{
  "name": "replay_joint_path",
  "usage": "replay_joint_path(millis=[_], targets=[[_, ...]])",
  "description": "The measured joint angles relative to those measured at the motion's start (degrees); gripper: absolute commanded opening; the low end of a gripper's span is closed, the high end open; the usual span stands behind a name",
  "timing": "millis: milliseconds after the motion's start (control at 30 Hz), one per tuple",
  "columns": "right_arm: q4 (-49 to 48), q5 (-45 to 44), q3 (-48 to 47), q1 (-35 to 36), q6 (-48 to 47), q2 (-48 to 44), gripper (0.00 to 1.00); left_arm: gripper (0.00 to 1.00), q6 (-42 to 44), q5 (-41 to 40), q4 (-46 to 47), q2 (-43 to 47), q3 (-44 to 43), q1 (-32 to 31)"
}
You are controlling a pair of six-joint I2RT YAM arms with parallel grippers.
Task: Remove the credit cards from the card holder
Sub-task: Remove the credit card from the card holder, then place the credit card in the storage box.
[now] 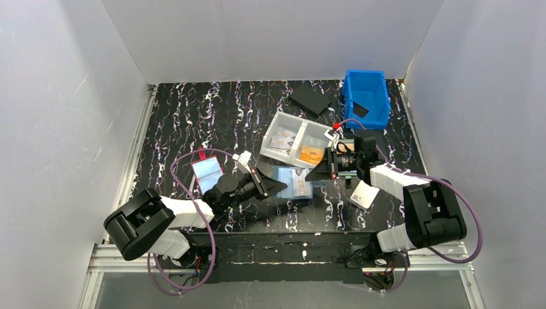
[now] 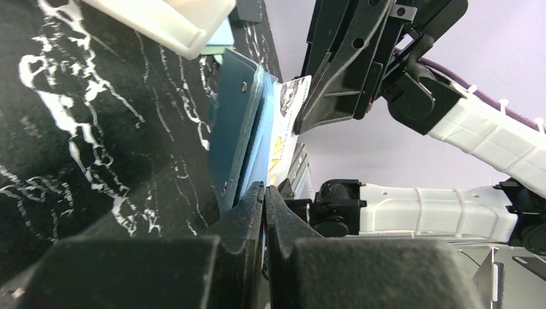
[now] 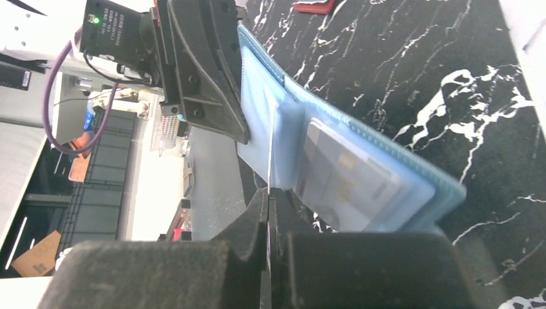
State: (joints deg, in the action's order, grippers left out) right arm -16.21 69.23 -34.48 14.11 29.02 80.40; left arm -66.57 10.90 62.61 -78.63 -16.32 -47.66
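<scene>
Table (image 1: 193, 116), black with white marbling, top view. Holder (image 1: 297, 183) is held up near the middle, between the two arms. Left claw (image 1: 278, 187) is at its left edge and right claw (image 1: 315, 172) at its upper right. Clear tray (image 1: 269, 133) sits just behind, with cards and an orange one inside. Blue bin (image 1: 366, 90) is at the far right, with a black sheet (image 1: 310, 98) left of it. Red-edged wallet (image 1: 207, 175) lies beside the left arm. Loose white card (image 1: 364, 194) lies by the right arm.

Left wrist view. Left claw (image 2: 264, 190) has its fingers pressed together right at the near edge of the holder (image 2: 235, 122). Cannot tell whether a layer is caught between them. The holder's panels gape slightly. A printed card (image 2: 291, 96) sticks out of the far side, and the tip of the right claw (image 2: 308, 116) is on it. Tray (image 2: 161, 19) corner shows at the top.

Right wrist view. Right claw (image 3: 267, 196) is pinched on a thin pale sheet, seen edge-on: the card (image 3: 273, 141), standing up out of the holder (image 3: 399, 187). The holder is open, inner face up, held up above the table. A pocketed card (image 3: 341, 174) shows through the clear sleeve nearest the camera. Left claw (image 3: 225, 109) sits on the far panel.
</scene>
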Motion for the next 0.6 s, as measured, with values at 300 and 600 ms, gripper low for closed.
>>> replay_joint_path(millis=[300,600], targets=[[8.0,-3.1,-2.2,0.0,-8.9,3.6,0.01,0.0,0.1,-0.9,1.9,-6.7,4.2,2.2],[11.5,-4.7,-2.5,0.0,-13.5,1.4,0.01,0.0,-1.9,-2.6,4.1,-14.1,9.2,4.3]])
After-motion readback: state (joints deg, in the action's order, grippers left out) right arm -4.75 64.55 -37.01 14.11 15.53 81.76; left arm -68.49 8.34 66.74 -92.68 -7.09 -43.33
